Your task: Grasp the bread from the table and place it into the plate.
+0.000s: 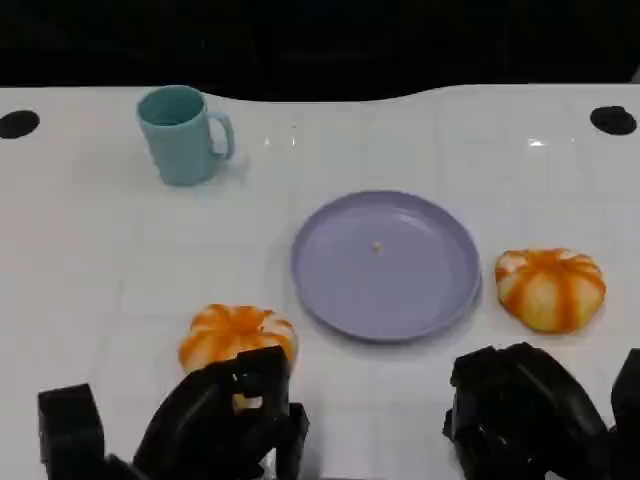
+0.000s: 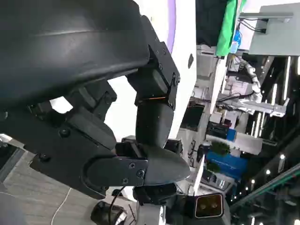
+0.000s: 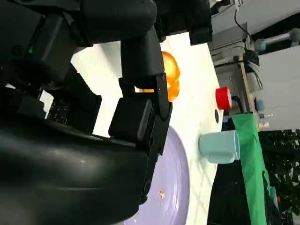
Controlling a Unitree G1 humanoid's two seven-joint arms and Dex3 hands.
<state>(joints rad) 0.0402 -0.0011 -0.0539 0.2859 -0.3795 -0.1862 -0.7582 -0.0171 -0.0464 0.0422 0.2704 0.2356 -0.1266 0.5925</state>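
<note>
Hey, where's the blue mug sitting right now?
In the head view the blue mug stands upright at the far left of the white table, up and left of the purple plate, handle toward the plate's side.

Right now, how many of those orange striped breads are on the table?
2: one bread just beyond the left hand, another bread right of the plate.

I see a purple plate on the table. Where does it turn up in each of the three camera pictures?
Head view: the purple plate lies mid-table, between two orange breads.
Left wrist view: a thin purple sliver of it shows at the top edge, past the left hand.
Right wrist view: its rim shows low, beside the right hand.
Shared landmark: the white table.
</note>
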